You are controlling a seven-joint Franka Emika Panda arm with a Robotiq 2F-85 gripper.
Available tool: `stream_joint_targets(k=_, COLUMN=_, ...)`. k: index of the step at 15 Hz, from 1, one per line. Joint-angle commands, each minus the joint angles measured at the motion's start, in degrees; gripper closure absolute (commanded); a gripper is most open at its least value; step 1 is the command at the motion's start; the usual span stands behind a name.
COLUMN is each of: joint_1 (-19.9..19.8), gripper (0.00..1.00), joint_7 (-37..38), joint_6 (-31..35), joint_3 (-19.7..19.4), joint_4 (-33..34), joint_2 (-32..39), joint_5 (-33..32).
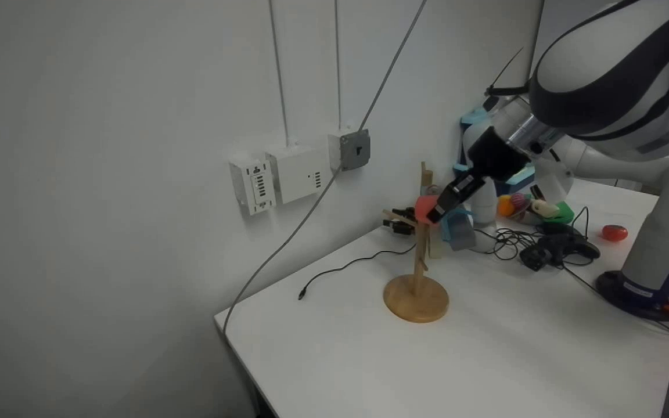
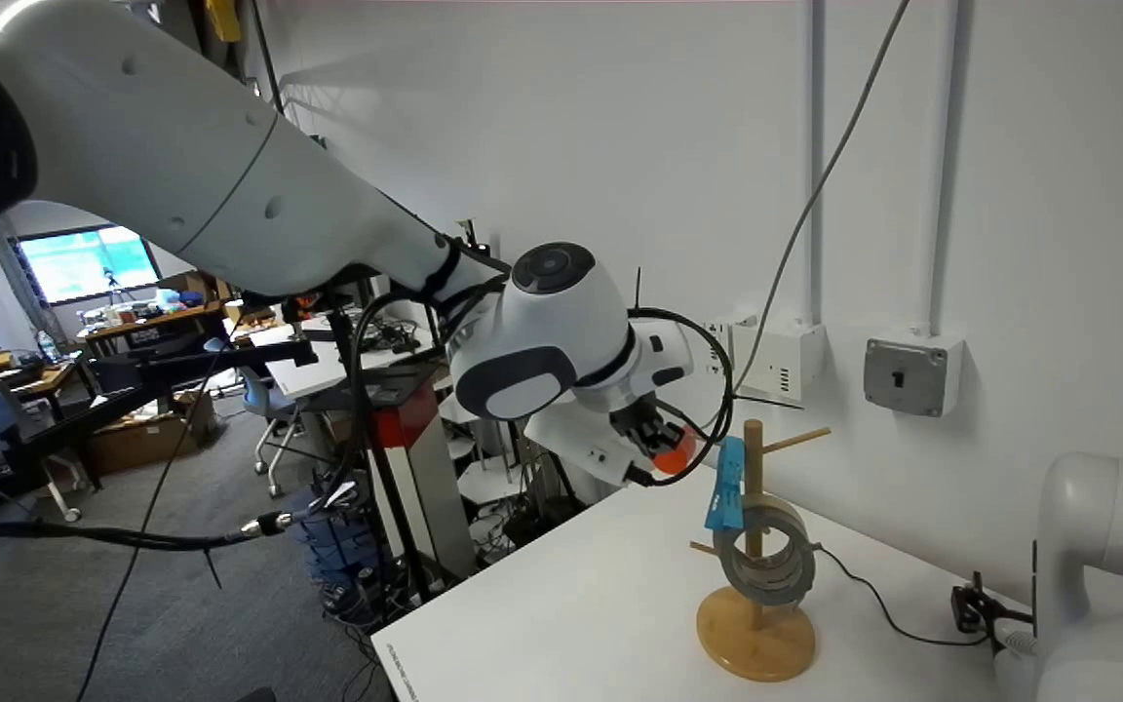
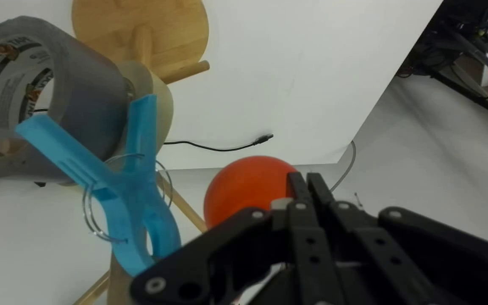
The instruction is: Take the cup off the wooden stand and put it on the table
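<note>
In my wrist view I read DUCK TAPE printed inside the grey tape roll (image 3: 93, 99), the brand showing again further round the ring; the finer print between is too small for me. In the exterior views, the tiny lettering along the edge of the table (image 2: 610, 590) and on a robot base (image 1: 630, 303) is illegible.

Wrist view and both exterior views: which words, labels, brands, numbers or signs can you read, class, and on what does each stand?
"DUCK TAPE": repeated inside the grey tape roll; its finer print is too small.
Too small to read: marks at the edge of the white table.
Too small: label on the robot's base.
Blurred: the distant lit screen.
</note>
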Motion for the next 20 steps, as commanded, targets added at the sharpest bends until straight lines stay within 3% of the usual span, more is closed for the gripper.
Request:
stream_joint_targets(k=1, joint_1=-2.2, gripper=0.99, joint_7=-2.6, joint_6=1.8, joint_3=2.5, joint_4=-4.0, joint_2=-4.5, joint_5=3.8)
stream_joint_targets(k=13, joint_1=-4.9, gripper=0.99, joint_7=-10.4, joint_6=-7.4, joint_3=7.4, joint_4=-7.5, joint_2=-11.8, joint_5=15.4)
stream_joint_targets(k=17, joint_1=-4.0, gripper=0.99, joint_7=-9.3, joint_6=-13.1, joint_3=6.7, joint_4=-10.0, joint_2=-13.3, joint_5=14.1)
stream_joint_targets(k=18, joint_1=3.8, gripper=0.99, joint_7=-9.3, joint_6=-15.1, joint_3=-1.6, joint_4=-10.5, joint_2=-13.9, joint_5=14.5)
stream_joint_targets(k=20, joint_1=6.5, gripper=0.99, joint_7=-6.8, joint_6=-17.7, joint_3=-5.9, joint_4=-11.7, joint_2=-13.4, joint_5=11.6)
